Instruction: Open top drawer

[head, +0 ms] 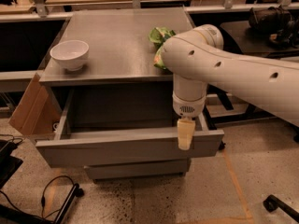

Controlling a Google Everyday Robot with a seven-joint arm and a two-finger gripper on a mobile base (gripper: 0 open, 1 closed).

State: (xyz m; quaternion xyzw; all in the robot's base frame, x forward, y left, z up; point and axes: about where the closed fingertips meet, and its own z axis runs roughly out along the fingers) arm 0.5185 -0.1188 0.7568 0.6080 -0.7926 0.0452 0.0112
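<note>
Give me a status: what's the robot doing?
Hand at top drawer front, right side. Drawer pulled well out. Bowl, green bag on cabinet top, not blocking.

Warm, dim light from overhead. Soft sheen on the cabinet top, upper centre. White arm is brightest, right of centre. top drawer interior sits in deep shadow. gripper at its front panel, lower centre, is lit tan. Left and right edges go near black, floor murky.

No readable text, label, brand, number or sign. None on green bag at cabinet top's right edge, none on white bowl near left edge. Gripper at top drawer front's upper edge, toward right corner.
</note>
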